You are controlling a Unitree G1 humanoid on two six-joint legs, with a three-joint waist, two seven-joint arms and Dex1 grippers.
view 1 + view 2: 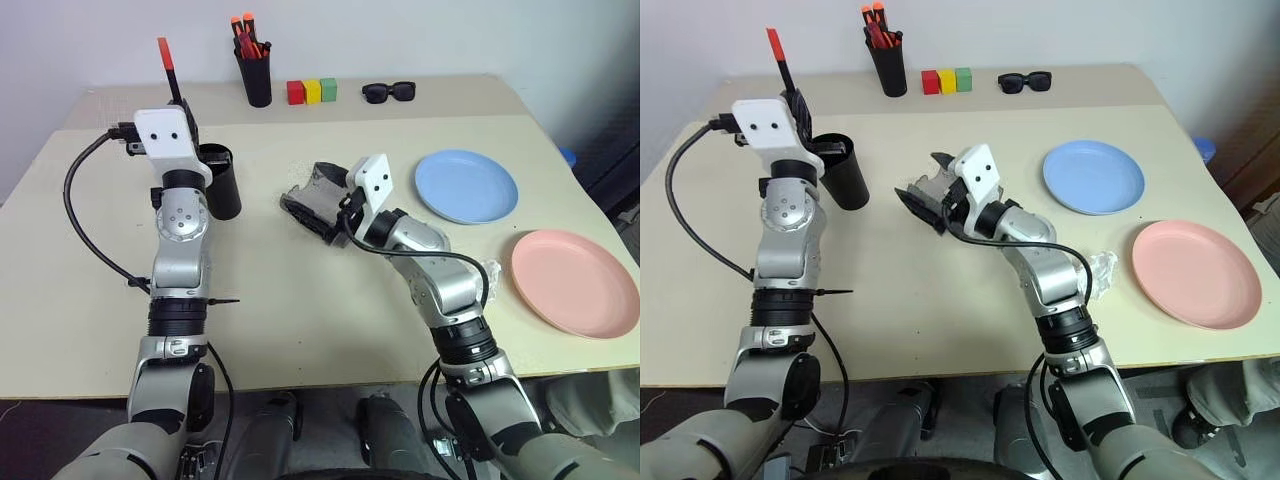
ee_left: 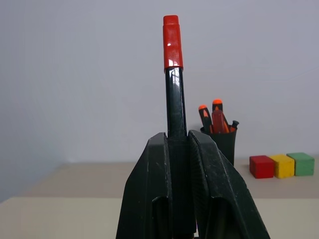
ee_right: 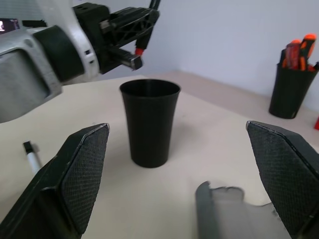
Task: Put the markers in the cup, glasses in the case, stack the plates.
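Observation:
My left gripper [image 2: 177,137] is shut on a black marker [image 2: 175,99] with a red cap, held upright just above and to the left of the black cup [image 1: 221,180]. A second marker [image 3: 31,157], dark with a pale section, lies on the table near my left arm. My right gripper [image 3: 177,127] is open and points at the cup, with the grey case [image 3: 219,206] lying under its fingers. The glasses are in view. The light blue plate [image 1: 466,186] and the pink plate [image 1: 575,282] lie apart on the right.
At the back of the table [image 1: 300,330] stand a black pen holder [image 1: 256,78] with orange-capped markers, three coloured blocks [image 1: 312,91] and black sunglasses [image 1: 388,92]. A crumpled clear wrapper [image 1: 1102,265] lies beside my right arm.

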